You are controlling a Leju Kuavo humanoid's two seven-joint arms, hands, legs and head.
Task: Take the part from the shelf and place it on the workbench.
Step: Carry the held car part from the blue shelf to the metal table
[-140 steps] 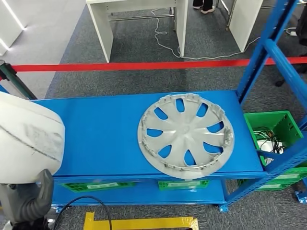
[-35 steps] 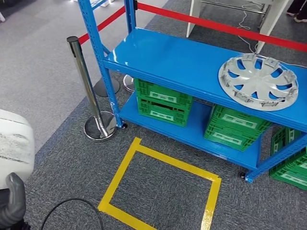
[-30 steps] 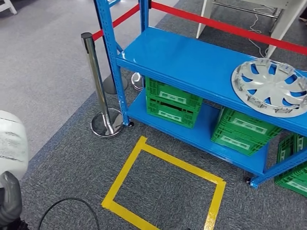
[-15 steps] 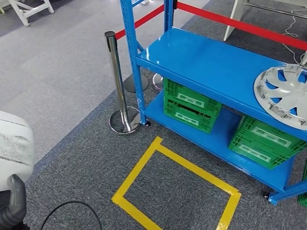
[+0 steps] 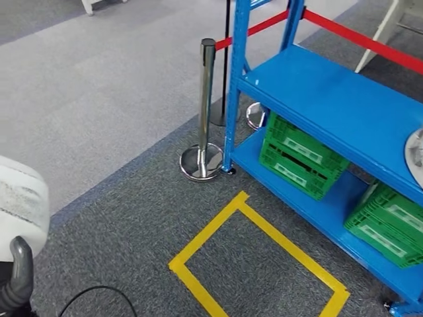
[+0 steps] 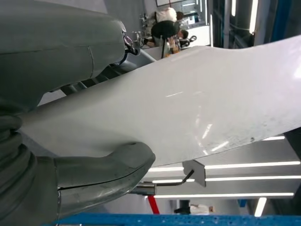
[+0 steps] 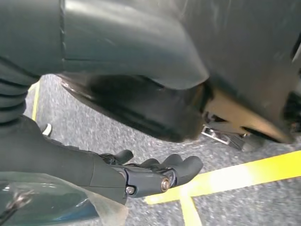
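White part (image 5: 20, 201), a broad curved panel, is off the blue shelf (image 5: 344, 105) and in my left hand (image 5: 15, 284) at the low left corner of the head view, with my grey thumb pressed up against its underside. The shelf stands well off to my right with green crates (image 5: 299, 155) on its lower level. A silver hubcap (image 5: 415, 148) peeks in at the edge of its top level. A chrome stanchion post (image 5: 205, 99) stands just beside the shelf's corner upright, and a yellow tape square (image 5: 259, 257) lies on the carpet ahead of me. From my left wrist, the white part (image 6: 199, 108) spreads wide and far past my left hand (image 6: 53, 183), clamped between my thumb and the fingers on the other face. I judge that overhang to be the risk while carrying: I should grip firmly, hold the panel level, and swing it wide of the post and the shelf uprights on the way to the workbench. From my right wrist, my right hand (image 7: 142, 176) hangs over the carpet and the yellow tape, its fingers loosely extended and holding nothing. It is free to steady the far edge if the panel sags.
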